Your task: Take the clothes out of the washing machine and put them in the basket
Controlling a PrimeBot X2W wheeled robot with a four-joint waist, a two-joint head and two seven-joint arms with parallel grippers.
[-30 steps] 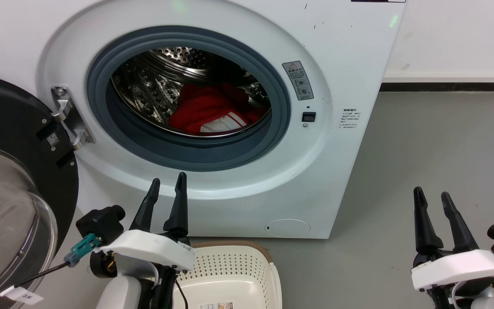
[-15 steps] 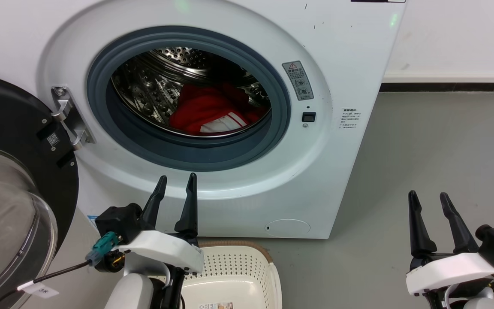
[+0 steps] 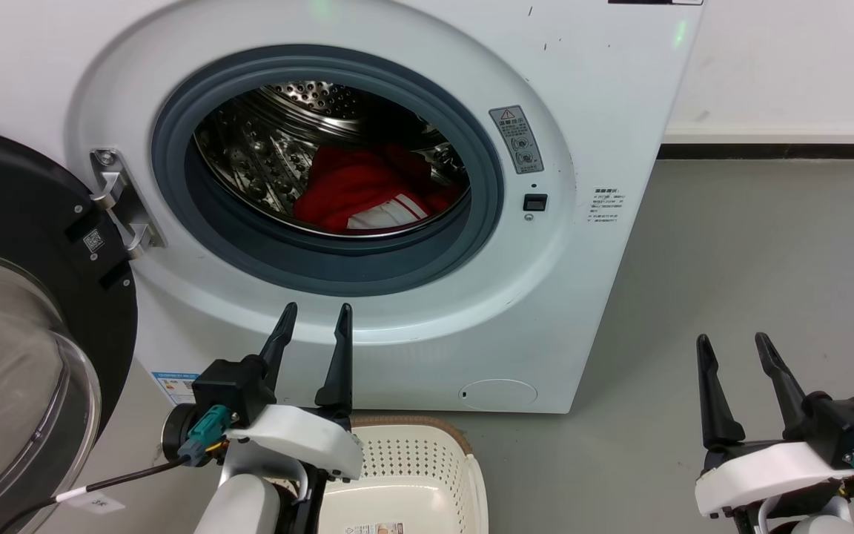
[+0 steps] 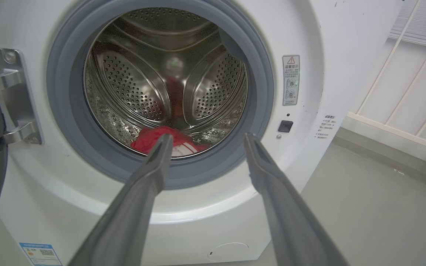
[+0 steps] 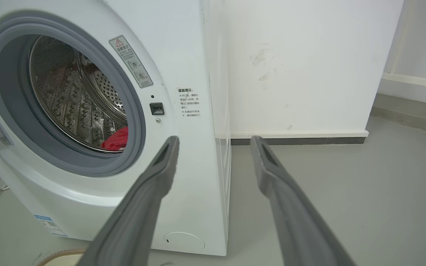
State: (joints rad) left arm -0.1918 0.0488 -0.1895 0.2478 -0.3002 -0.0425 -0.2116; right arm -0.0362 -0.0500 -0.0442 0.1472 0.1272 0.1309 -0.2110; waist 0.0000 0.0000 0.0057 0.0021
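Note:
The white washing machine [image 3: 590,96] stands with its round door [image 3: 19,311] swung open at the left. Inside the steel drum lie the clothes [image 3: 368,189]: a bright red garment with a red-and-white striped one at its front edge. In the left wrist view the clothes [image 4: 154,136] sit low in the drum, just beyond the fingers. My left gripper [image 3: 317,313] is open and empty, below the drum's opening and above the basket [image 3: 464,460]. My right gripper [image 3: 732,343] is open and empty over the floor, to the right of the machine.
The cream basket sits on the grey floor against the machine's foot, partly behind my left arm. A white wall with a dark skirting [image 3: 768,150] runs behind at the right. A white railing [image 4: 401,111] stands further right. A cable [image 3: 101,482] trails from my left wrist.
My left gripper has shifted right. The right gripper has drifted slightly left. Both have stayed open.

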